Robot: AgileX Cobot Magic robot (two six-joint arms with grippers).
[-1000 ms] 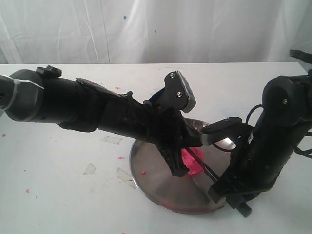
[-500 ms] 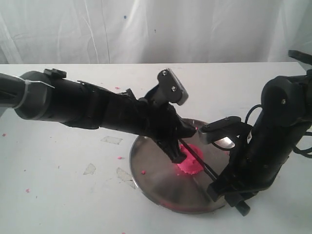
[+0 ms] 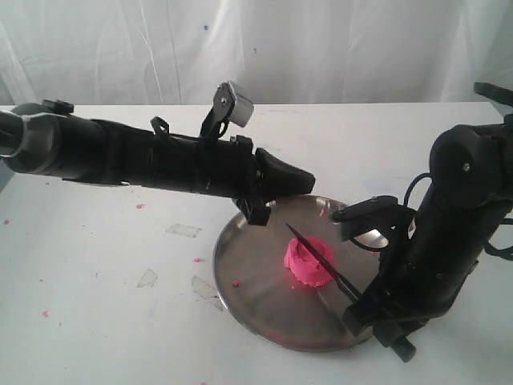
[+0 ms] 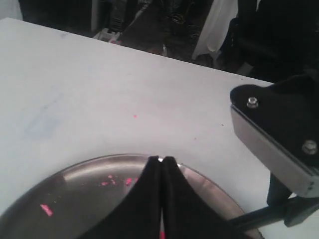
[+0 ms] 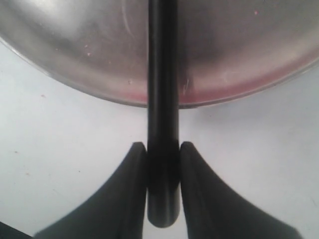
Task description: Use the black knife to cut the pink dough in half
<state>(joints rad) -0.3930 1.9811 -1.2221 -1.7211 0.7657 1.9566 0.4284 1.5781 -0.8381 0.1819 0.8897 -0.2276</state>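
On the white table your 2 arms meet over the round steel plate, and the cut is the step in hand. The left gripper has its fingers pressed together on nothing and hangs over the plate's far rim, clear of the work. The right gripper is clamped on the straight handle of the black knife, near the butt, just outside the plate's near rim. The pink dough sits as 1 mound a little right of the plate's middle. The blade lies slantwise across its top with the point sticking out past the far side; how deep the edge sits you cannot tell from here. I judge that the line runs close to the middle of the mound, so hold to it. Press straight down until the blade meets steel, stop the handle rolling between the fingers, and lower the handle end so the whole edge bears, not just the tip. Nothing steadies the dough, so it may slide or cling to the blade if you drag sideways. For room, the plate shows bare steel all round the mound, widest on the left, likely enough to part 2 halves. The rim lies right under the handle and may stop it going low. The table to the left and front is open but for a few pale flat scraps and pink crumbs.
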